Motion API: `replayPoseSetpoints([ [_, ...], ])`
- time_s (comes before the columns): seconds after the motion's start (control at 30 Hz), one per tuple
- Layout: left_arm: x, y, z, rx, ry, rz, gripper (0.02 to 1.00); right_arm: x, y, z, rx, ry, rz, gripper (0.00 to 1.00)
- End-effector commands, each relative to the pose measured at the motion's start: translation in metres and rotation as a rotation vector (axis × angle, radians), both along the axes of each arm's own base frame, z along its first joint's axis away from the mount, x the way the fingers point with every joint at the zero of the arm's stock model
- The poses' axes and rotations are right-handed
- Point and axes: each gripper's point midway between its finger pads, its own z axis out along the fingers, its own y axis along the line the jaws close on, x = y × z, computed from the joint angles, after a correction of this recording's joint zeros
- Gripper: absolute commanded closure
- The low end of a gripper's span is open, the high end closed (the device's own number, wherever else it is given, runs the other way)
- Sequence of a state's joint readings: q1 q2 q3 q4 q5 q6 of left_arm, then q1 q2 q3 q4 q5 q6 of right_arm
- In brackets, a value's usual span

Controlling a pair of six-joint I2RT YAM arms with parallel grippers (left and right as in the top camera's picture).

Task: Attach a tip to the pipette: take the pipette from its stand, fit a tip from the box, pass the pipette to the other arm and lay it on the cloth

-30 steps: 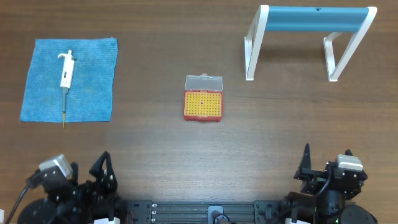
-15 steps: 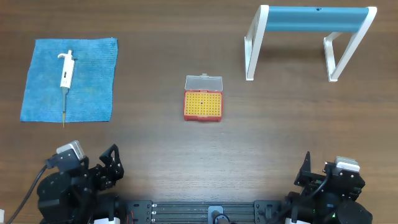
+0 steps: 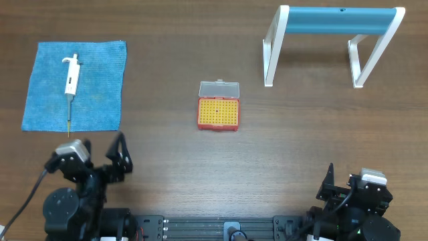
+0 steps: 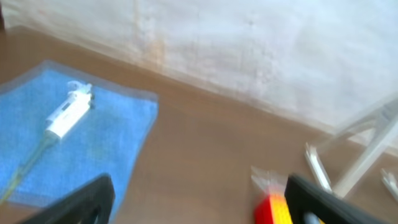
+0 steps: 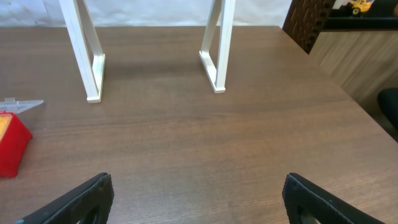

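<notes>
The white pipette (image 3: pixel 71 75) with a tip fitted lies lengthwise on the blue cloth (image 3: pixel 100 100) at the far left; the left wrist view shows the pipette (image 4: pixel 67 113) resting on the cloth (image 4: pixel 106 143) too. The red tip box (image 3: pixel 218 114) with yellow tips sits mid-table, its clear lid folded back. My left gripper (image 3: pixel 115 157) hovers open and holds nothing near the table's front, just short of the cloth's near right corner. My right gripper (image 3: pixel 331 182) is open and holds nothing at the front right, high above the table by its base.
The pipette stand (image 3: pixel 338 20), white legs under a teal bar, occupies the back right. In the right wrist view its legs (image 5: pixel 93 50) stand ahead, with the tip box (image 5: pixel 9 143) off to one side. Bare wooden table lies between the box and both arms.
My left arm has sunk slightly and swung forward, its gripper now farther up the picture toward the cloth. The right arm sank slightly toward its base. The pipette stays still.
</notes>
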State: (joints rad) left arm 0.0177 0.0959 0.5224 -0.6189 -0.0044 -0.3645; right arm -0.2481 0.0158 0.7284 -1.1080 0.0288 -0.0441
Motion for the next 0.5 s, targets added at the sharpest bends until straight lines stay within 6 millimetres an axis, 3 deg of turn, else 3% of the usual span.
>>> replayPoseSetpoints([
  [0.03, 0.023, 0.009, 0.019, 0.163, -0.274, 0.046, 0.132, 0.0, -0.003, 0.0, -0.016, 0.008, -0.011, 0.119],
  [0.17, 0.031, -0.007, 0.023, 0.263, -0.434, -0.034, 0.13, 0.0, -0.003, 0.0, -0.016, 0.008, -0.011, 0.119],
  [0.27, 0.037, -0.018, 0.002, 0.31, -0.43, -0.099, 0.13, 0.0, -0.003, 0.0, -0.016, 0.008, -0.011, 0.119],
  [0.5, 0.049, -0.019, -0.053, 0.29, -0.28, -0.127, 0.132, 0.0, -0.003, 0.0, -0.016, 0.008, -0.011, 0.119],
])
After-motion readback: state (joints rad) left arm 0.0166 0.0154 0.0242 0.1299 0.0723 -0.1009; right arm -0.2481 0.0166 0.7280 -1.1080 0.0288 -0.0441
